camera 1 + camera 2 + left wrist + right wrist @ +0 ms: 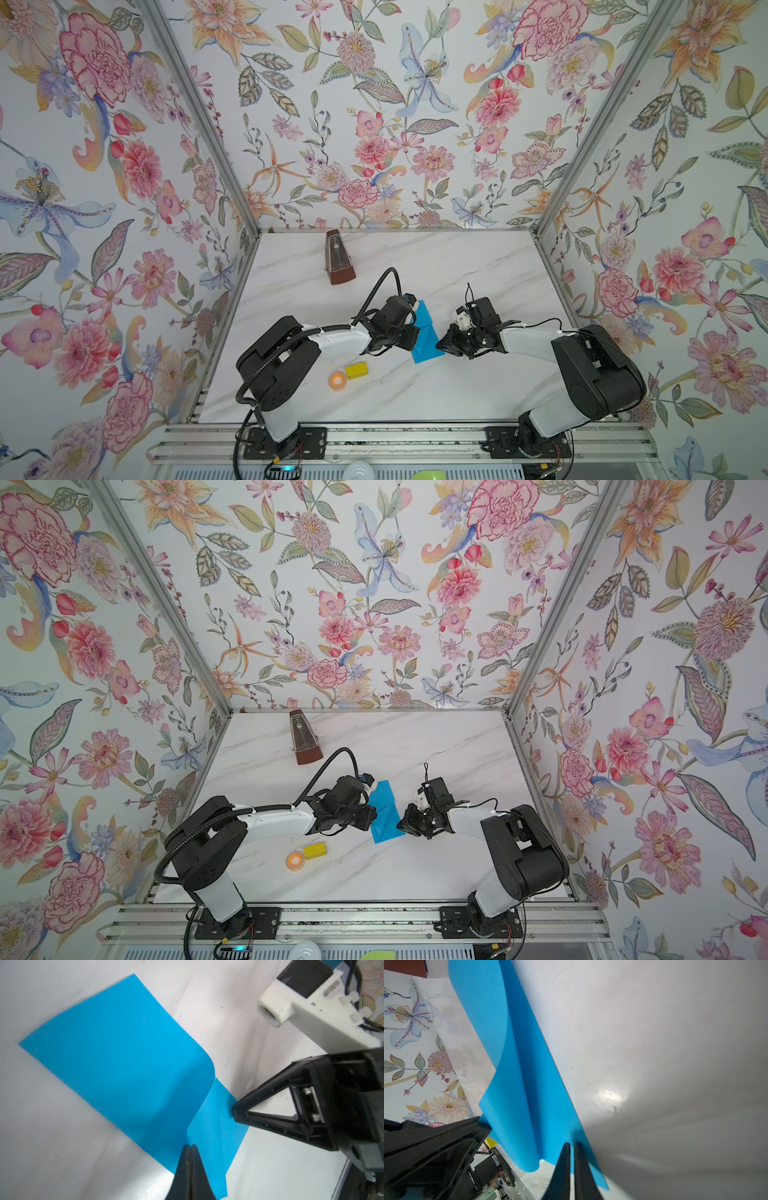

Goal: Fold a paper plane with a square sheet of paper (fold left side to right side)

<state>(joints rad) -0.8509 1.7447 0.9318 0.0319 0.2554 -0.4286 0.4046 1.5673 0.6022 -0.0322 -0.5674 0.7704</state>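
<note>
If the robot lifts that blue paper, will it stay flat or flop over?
Probably floppy: the blue paper has its raised half curling in a soft bend with no sharp crease. It looks thin and light, so a push would likely slide it over the smooth table.

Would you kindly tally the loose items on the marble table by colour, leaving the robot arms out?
Blue: 1, the square sheet of paper, partly folded over
Brown: 1, the metronome
Yellow: 1, the small block
Orange: 1, the tape roll
Total: 4
</note>
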